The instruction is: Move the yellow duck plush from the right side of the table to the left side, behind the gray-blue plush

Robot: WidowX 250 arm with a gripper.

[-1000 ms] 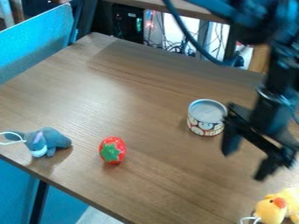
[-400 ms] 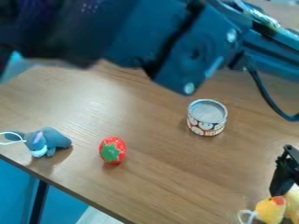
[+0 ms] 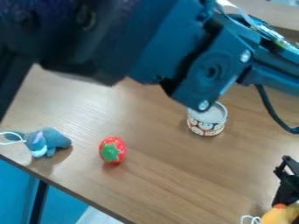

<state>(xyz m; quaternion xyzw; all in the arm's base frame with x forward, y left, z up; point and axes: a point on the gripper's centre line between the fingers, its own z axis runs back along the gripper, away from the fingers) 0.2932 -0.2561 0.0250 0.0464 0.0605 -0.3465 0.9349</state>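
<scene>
Your yellow plush toy (image 3: 274, 216) lies at the lower end of your claw (image 3: 285, 191), apparently touching. The view's edge crops both; you cannot tell the claw's opening or grip.

The arm (image 3: 213, 65) runs off the top and right edges and hides the tabletop's (image 3: 158, 188) far side and part of the can's (image 3: 205, 127) rim. The right edge crops the end effector (image 3: 286, 175); the lower right corner cuts off the yellow plush toy (image 3: 278, 216). Whether they touch is unclear.
</scene>
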